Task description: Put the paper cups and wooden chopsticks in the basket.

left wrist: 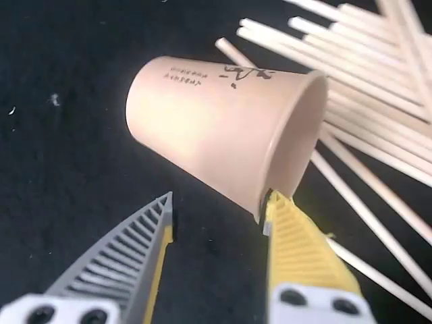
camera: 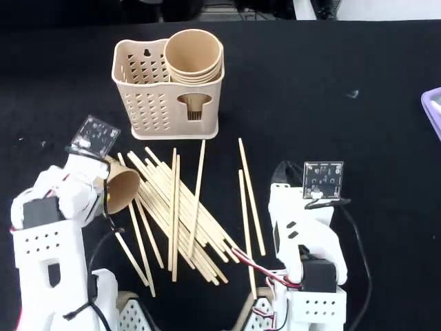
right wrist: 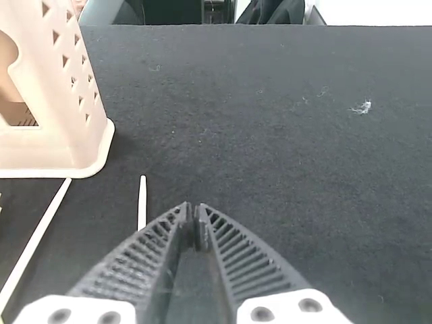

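A tan paper cup [left wrist: 216, 128] lies on its side on the black cloth, its mouth toward the wooden chopsticks [left wrist: 378, 101]. My left gripper [left wrist: 219, 212] is open just in front of the cup, and its yellow finger [left wrist: 287, 229] touches the rim. From above, this cup [camera: 122, 187] sits at the left edge of the scattered chopsticks [camera: 179, 207]. The beige basket [camera: 148, 103] stands at the back with several stacked cups [camera: 195, 55] in its right compartment. My right gripper [right wrist: 194, 219] is shut on nothing, hovering right of the chopsticks.
The basket's left compartment [camera: 141, 65] holds nothing. Two single chopsticks [camera: 249, 196] lie close to the right arm [camera: 306, 234]. A purple object [camera: 433, 107] pokes in at the right edge. Bare black cloth stretches to the right of the basket.
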Controlling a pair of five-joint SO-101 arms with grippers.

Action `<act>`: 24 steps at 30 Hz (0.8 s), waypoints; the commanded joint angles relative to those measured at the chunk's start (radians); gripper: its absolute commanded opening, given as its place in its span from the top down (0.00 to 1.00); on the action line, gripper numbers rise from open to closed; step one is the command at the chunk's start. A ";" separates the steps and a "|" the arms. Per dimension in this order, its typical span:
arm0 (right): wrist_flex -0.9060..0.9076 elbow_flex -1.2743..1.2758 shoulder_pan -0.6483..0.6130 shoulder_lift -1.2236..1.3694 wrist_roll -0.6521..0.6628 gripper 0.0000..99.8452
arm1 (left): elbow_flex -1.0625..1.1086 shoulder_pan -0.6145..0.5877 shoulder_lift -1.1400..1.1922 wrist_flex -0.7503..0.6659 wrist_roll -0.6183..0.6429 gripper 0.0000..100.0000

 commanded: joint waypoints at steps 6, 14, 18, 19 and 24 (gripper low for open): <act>-0.021 -0.012 -0.017 0.010 0.009 0.97 | 0.074 -0.021 -0.106 -0.118 0.012 0.79; -0.021 -0.012 -0.017 0.010 0.009 0.97 | 0.263 -0.024 -0.184 -0.422 0.066 0.79; -0.021 -0.012 -0.017 0.010 0.009 0.97 | 0.340 -0.044 -0.206 -0.559 0.068 0.79; -0.021 -0.012 -0.017 0.010 0.009 0.97 | 0.346 -0.051 -0.210 -0.577 0.068 0.79; -0.021 -0.012 -0.017 0.010 0.011 0.97 | 0.305 -0.054 -0.238 -0.511 0.086 0.97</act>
